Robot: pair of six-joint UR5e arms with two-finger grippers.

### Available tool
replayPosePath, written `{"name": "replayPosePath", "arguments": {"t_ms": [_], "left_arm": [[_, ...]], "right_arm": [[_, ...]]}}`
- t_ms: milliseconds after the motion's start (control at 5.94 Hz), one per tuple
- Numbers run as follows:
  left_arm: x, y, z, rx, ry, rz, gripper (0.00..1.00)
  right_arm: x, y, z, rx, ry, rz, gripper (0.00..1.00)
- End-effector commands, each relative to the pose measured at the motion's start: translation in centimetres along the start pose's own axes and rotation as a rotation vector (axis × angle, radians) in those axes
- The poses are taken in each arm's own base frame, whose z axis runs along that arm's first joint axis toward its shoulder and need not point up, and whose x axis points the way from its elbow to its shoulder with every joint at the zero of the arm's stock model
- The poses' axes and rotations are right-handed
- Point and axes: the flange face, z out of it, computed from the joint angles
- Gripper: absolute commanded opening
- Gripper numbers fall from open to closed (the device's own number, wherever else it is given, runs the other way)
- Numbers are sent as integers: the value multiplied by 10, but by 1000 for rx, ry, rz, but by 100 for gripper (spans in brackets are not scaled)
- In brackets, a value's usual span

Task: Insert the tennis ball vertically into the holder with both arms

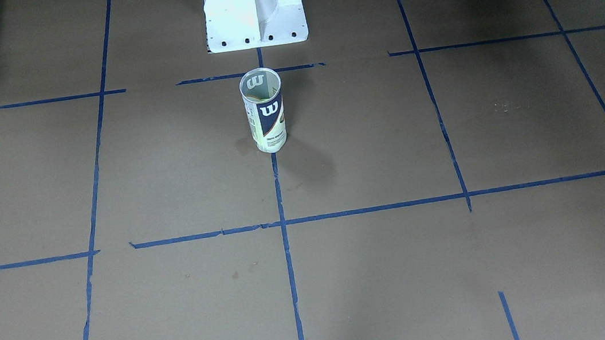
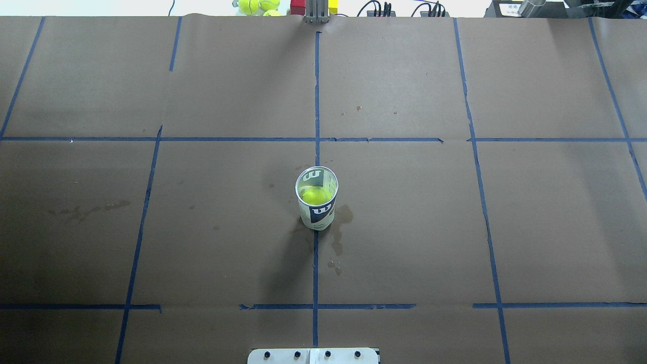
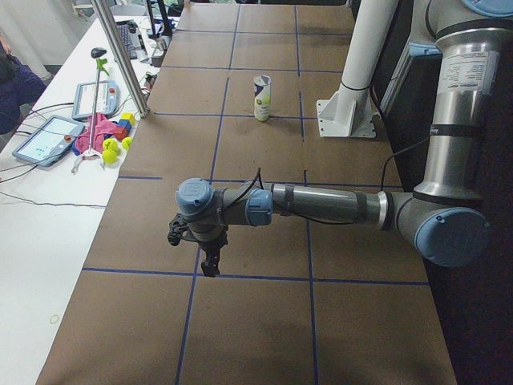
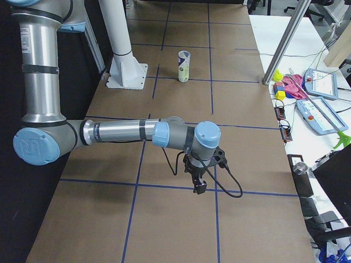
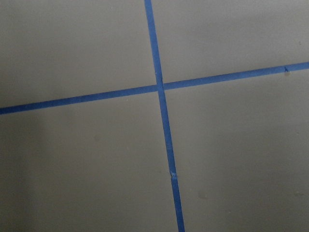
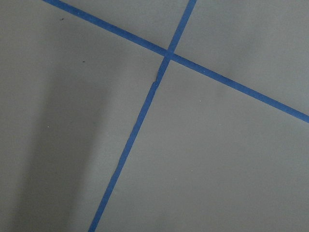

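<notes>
The holder (image 2: 319,212), a clear tube with a white and navy "W" label, stands upright at the middle of the table. It also shows in the front view (image 1: 266,118) and far off in both side views (image 3: 262,98) (image 4: 184,66). A yellow tennis ball (image 2: 316,195) lies inside it, seen through the open top. My left gripper (image 3: 210,261) hangs over the table's left end, far from the holder; I cannot tell whether it is open or shut. My right gripper (image 4: 198,186) hangs over the right end, the same way. Both wrist views show only brown paper and blue tape.
The white pedestal base (image 1: 254,14) stands behind the holder on the robot's side. Spare tennis balls (image 2: 258,6) and coloured blocks lie beyond the far table edge. A side bench holds tablets (image 3: 44,138) and cables. A metal pole (image 4: 285,38) stands at the far edge.
</notes>
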Motion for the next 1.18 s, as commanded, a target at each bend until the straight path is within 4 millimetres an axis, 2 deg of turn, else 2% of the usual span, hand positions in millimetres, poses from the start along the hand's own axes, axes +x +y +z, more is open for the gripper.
{"name": "replayPosePath", "arguments": {"t_ms": [0,337,1011], "left_arm": [[4,-2,-8,17,-61,31,100],[4,-2,-8,31,-63,43,100],[2,0,-6,26,-63,44,100]], "right_arm": [[4,4,11,-25,-10,6,100],[9,10,20,-42,-18,21,100],[9,9,20,-41,-17,22,100]]}}
